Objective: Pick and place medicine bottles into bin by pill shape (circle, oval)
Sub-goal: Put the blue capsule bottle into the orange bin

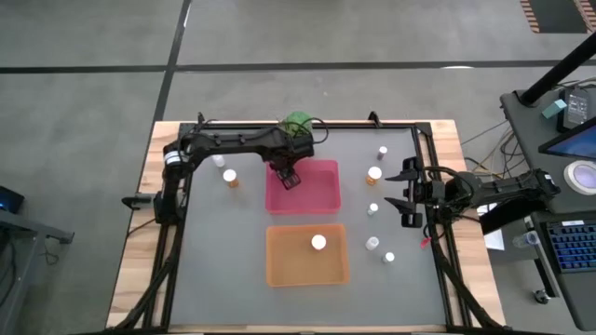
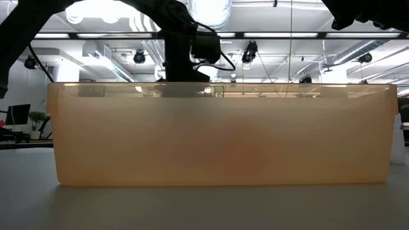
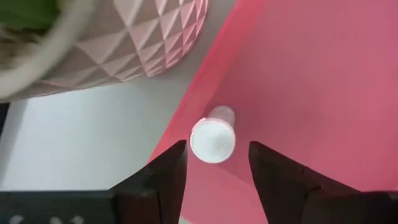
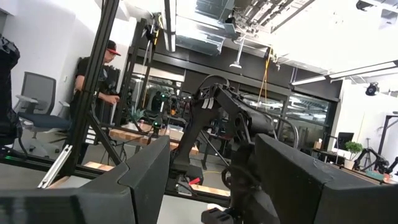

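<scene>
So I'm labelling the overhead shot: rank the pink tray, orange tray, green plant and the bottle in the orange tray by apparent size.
1. Orange tray and pink tray: alike, not ranked
2. Green plant, partly hidden by the left arm
3. Bottle in the orange tray

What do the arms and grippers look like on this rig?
Both arms are matte black, jointed, with dark cables. The left arm has a white band near its base. The left gripper and right gripper have flat, angular black fingers; no markings visible.

High cam looks straight down; low cam sits against orange bin (image 2: 223, 134), both see it.
</scene>
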Robot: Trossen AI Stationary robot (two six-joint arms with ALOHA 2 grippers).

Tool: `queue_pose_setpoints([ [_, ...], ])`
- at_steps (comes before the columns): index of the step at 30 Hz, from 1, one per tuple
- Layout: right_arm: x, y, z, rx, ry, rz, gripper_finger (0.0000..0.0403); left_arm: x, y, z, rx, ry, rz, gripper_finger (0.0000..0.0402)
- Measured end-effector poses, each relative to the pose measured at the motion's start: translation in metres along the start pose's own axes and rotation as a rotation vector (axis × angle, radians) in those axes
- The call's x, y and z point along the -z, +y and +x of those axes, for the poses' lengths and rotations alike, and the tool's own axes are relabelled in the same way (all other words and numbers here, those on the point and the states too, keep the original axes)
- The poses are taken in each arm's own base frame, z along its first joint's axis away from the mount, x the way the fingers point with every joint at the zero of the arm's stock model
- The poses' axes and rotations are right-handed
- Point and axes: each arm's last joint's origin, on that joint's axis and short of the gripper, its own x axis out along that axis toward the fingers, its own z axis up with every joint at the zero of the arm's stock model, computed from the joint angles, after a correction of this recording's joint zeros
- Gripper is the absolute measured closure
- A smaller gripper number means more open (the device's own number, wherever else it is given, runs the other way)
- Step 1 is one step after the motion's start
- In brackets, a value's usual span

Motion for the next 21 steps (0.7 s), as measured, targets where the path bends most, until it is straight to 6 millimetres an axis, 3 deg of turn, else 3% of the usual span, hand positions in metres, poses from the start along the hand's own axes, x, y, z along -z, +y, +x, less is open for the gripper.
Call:
queue_pose_setpoints([
  [6,0.000,0.000,0.000,0.000,0.001,0.000,0.0174,0.007,0.004,-0.026,0.011,-0.039,0.000,0.0244],
  [11,0.001,-0.001,0.000,0.025,0.014,0.000,0.0174,0.019,-0.002,-0.064,0.047,-0.146,0.022,0.0244],
  [18,0.002,-0.001,0.000,0.049,0.036,0.004,0.0174,0.043,-0.032,-0.117,0.134,-0.404,0.228,0.0244],
  [21,0.003,-0.001,0.001,0.076,0.049,0.006,0.0174,0.058,-0.048,-0.131,0.177,-0.530,0.348,0.0244],
])
